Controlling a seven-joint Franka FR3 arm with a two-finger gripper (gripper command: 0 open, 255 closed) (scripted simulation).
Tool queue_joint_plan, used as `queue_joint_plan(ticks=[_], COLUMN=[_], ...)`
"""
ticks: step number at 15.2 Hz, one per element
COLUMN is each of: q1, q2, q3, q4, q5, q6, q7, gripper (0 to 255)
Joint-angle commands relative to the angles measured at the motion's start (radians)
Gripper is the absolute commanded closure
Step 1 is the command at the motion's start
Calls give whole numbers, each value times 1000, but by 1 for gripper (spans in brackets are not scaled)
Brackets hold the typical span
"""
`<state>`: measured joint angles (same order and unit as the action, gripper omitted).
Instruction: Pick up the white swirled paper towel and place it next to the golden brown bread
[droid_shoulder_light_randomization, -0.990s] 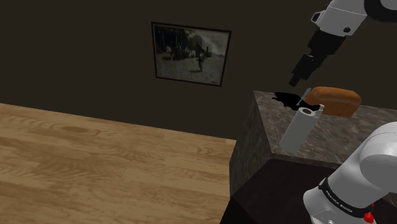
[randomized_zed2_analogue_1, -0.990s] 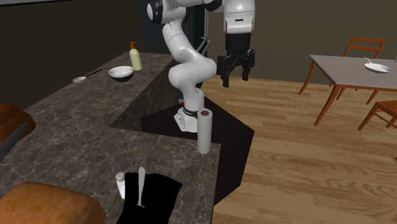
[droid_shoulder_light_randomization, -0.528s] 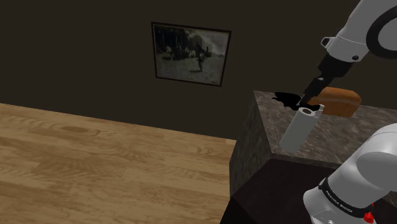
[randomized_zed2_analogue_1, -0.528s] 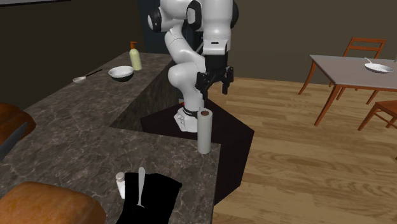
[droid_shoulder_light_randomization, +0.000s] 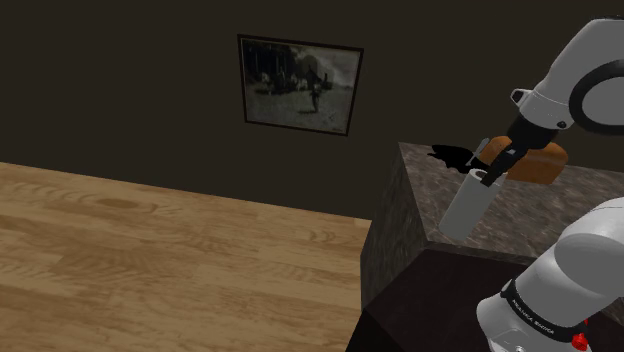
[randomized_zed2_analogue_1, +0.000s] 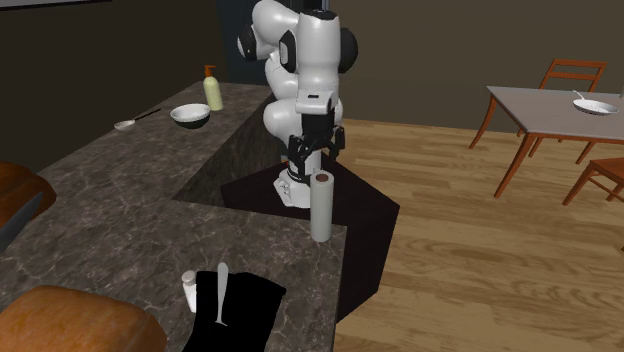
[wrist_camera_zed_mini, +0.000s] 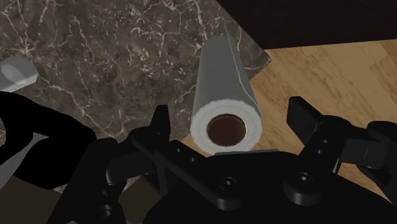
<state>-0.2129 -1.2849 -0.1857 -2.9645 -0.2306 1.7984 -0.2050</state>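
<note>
So the tool (wrist_camera_zed_mini: 230, 116) is spread wide right above the paper towel roll (wrist_camera_zed_mini: 224, 89), one finger on either side, not touching it. The roll stands upright at the counter (randomized_zed2_analogue_1: 120, 220) corner, with the bread (droid_shoulder_light_randomization: 540, 160) nearby.

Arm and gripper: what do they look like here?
The arm has rounded white links with dark joints; near its base, the shoulder view shows a dark band with small white lettering and a red dot. The gripper is all black, with two blocky fingers and round screw heads on its body.
</note>
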Motion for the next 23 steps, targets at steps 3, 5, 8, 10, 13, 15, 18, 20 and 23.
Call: queue_joint_plan(ticks=[3, 5, 8, 10, 13, 15, 18, 20, 23], q1=[-9, -13, -13, -13, -13, -13, -13, -13, -11], q2=[6, 11, 11, 11, 11, 11, 11, 11, 11], q3=[-13, -20, -20, -20, -20, -19, -19, -19, -16], q4=[-51, -70, -70, -70, -70, -70, -70, -70, -57], q5=[-15, -22, -22, -22, -22, -22, -22, -22, -18], q6=[57, 81, 81, 81, 81, 81, 81, 81, 68], q7=[2, 1, 1, 1, 1, 1, 2, 2, 1], gripper=[0, 0, 0, 0, 255, 255, 255, 255, 255])
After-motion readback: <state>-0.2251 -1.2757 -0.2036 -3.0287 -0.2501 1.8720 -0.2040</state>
